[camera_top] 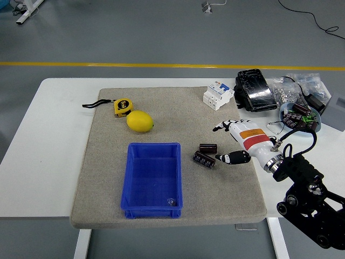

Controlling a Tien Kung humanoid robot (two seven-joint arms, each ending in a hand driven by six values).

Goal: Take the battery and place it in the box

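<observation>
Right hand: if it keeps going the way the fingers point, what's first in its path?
The right hand, open, points left. First come the two batteries just beyond its thumb, likely before the blue box. The hand's height above the mat is unclear.

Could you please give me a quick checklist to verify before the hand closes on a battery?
1. Right hand open and holding nothing: ok.
2. Right hand close to the batteries, beside them on their right: ok.
3. Hand touching a battery: not ok, a small gap shows.
4. Two batteries lie close together, single one isolated: not ok.
5. Blue box upright with its opening free: ok.
6. Path from batteries to box unobstructed: ok.
</observation>
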